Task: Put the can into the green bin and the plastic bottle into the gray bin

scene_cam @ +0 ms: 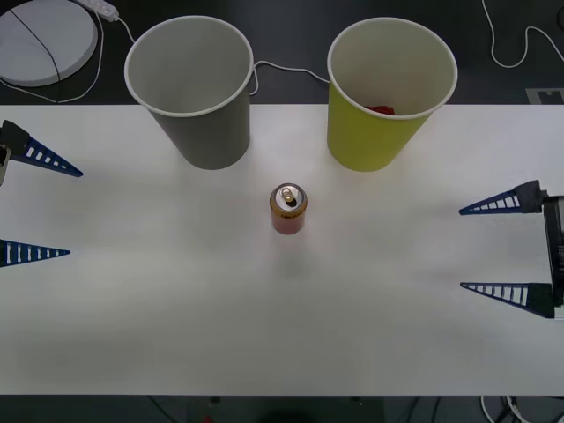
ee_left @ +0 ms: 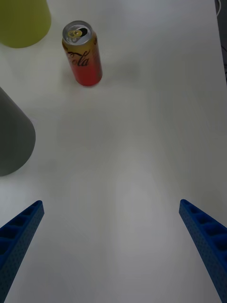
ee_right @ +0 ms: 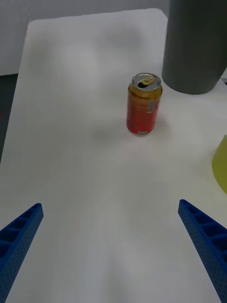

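One small red-orange can (scene_cam: 288, 209) upright mid-table (scene_cam: 176, 317), silver top, gold tab, "Cola" script on side. Two tapered paper cups behind: gray bin (scene_cam: 192, 92), green bin (scene_cam: 388, 97), something red inside. Left gripper (scene_cam: 33, 204), right gripper (scene_cam: 500, 248) at table edges, ribbed blue fingers spread, empty

Red thing (scene_cam: 381, 109) inside green bin (scene_cam: 388, 132) mostly hidden by its wall, can't identify. Gray bin (ee_right: 196, 45) top cut off in right wrist view.
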You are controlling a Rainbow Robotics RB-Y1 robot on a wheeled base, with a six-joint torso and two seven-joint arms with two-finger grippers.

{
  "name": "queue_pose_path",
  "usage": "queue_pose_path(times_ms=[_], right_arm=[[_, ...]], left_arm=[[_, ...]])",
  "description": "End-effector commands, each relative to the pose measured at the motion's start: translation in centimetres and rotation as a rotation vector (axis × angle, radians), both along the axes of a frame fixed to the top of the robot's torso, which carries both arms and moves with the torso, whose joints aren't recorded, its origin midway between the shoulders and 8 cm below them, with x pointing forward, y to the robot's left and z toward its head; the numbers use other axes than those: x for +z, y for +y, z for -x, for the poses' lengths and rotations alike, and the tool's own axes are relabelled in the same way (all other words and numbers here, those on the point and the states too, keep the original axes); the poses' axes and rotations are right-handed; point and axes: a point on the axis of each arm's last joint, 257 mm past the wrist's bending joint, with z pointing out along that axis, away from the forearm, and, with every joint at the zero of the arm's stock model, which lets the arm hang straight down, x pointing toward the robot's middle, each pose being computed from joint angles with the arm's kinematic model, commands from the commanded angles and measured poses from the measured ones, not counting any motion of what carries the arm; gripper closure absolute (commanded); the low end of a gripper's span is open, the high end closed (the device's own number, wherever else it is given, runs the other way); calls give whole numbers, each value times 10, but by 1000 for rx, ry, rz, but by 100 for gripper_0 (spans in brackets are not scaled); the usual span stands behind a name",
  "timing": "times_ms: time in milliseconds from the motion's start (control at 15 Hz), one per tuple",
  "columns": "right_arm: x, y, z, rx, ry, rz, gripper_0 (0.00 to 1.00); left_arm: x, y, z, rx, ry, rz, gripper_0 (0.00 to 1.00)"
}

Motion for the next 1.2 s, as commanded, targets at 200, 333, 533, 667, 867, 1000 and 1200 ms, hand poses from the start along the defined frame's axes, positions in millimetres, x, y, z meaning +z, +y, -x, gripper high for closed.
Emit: queue_pose_path(times_ms=[200,333,533,667,867,1000,1200], right_arm=[[-22,23,-12,-52,34,-113,0],[-31,34,-17,-72,24,-172,0],[-48,47,-31,-121,-28,-238,0],[-54,56,-36,-147,-33,-272,0],[-62,75,-42,-175,-29,-330,0],[-68,85,-46,-191,-10,-372,0],[-77,102,-53,-235,-41,-438,0]], left_arm=[[0,0,0,0,0,0,0],[0,0,0,0,0,0,0],[0,0,0,0,0,0,0],[0,0,0,0,0,0,0],[0,0,0,0,0,0,0],[0,0,0,0,0,0,0],[0,0,0,0,0,0,0]])
